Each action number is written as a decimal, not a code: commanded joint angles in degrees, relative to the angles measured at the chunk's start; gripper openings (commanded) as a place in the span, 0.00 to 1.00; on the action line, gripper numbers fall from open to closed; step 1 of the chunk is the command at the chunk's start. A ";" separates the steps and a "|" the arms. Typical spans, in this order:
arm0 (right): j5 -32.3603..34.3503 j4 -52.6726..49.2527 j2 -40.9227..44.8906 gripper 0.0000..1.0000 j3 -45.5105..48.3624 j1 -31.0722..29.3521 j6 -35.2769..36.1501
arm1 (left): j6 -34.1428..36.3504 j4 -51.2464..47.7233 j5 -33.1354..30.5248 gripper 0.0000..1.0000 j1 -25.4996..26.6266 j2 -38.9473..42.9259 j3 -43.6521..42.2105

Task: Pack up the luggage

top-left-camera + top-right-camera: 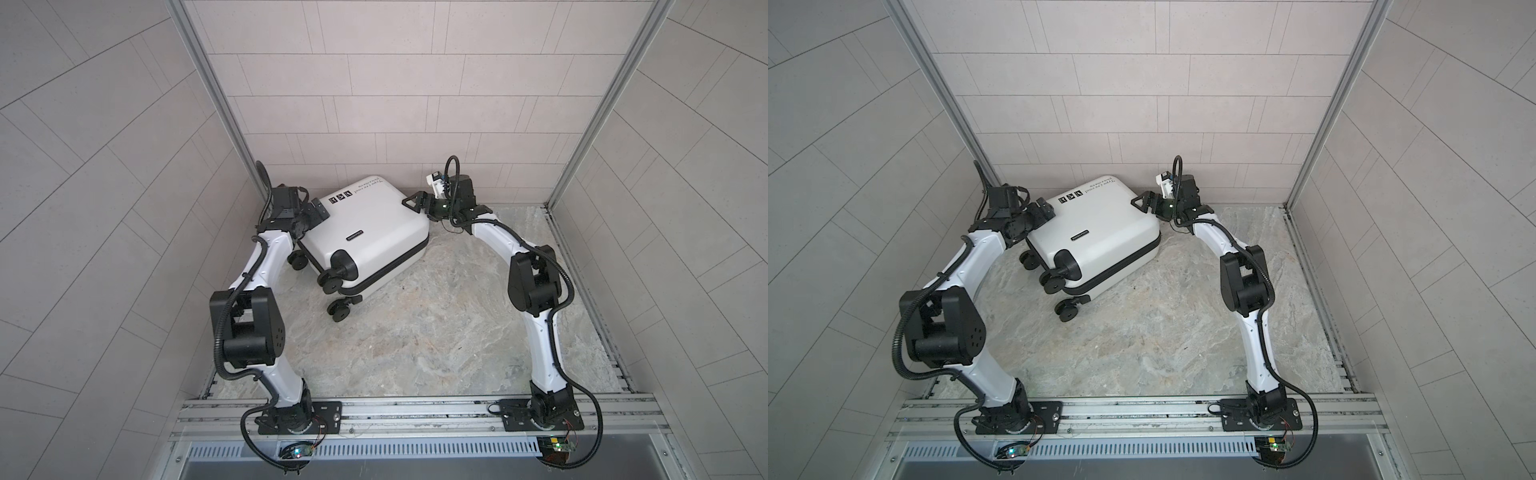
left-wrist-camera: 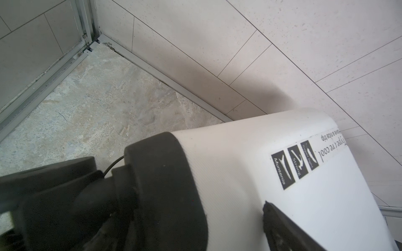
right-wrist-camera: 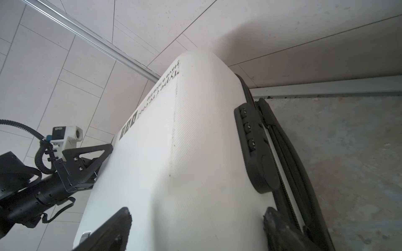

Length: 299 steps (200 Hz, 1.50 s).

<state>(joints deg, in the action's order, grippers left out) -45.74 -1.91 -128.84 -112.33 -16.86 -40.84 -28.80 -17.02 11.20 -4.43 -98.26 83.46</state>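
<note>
You'll see the luggage shell is white hard plastic, finely ribbed with a soft sheen; its wheels are matt black plastic. The table looks like rough, mottled stone. The walls are matt, speckled panels, and the near rail is brushed metal.

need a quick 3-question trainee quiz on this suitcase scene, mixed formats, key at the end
1. True or false: the suitcase lies open.
2. Its wheels face: A the back wall; B the front of the table; C straight up.
3. Fill in: the ___ gripper sits by the black icons on the shell.
Key: 1 false, both shells are closed together. 2 B. 3 left: the left gripper is at that edge.
</note>
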 commanded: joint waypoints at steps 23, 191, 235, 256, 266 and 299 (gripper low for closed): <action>-4.24 -1.17 11.65 0.96 11.20 -8.15 2.86 | 5.32 -1.35 4.11 0.97 0.23 0.70 -0.62; 20.17 -19.47 52.74 0.95 48.96 -3.99 14.05 | 4.22 0.02 19.47 0.95 7.93 -1.28 -0.12; 27.98 -29.43 58.55 0.95 49.22 1.17 15.31 | 1.28 2.58 18.42 0.95 13.93 -5.17 3.33; 28.90 -31.17 60.11 0.98 49.50 3.24 14.81 | 0.09 3.13 16.28 0.95 16.78 -6.57 5.56; 30.10 -31.70 60.85 0.99 49.64 3.82 14.11 | 0.08 2.53 12.67 0.94 18.03 -6.41 6.27; 40.02 -36.54 63.45 1.00 48.93 5.16 6.43 | 4.02 -1.50 -0.92 0.94 22.06 -2.97 8.62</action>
<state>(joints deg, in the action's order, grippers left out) -14.04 -33.08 -68.62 -63.29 -12.75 -29.30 -26.72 -16.12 19.62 15.55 -103.77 89.52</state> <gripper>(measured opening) 0.997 0.938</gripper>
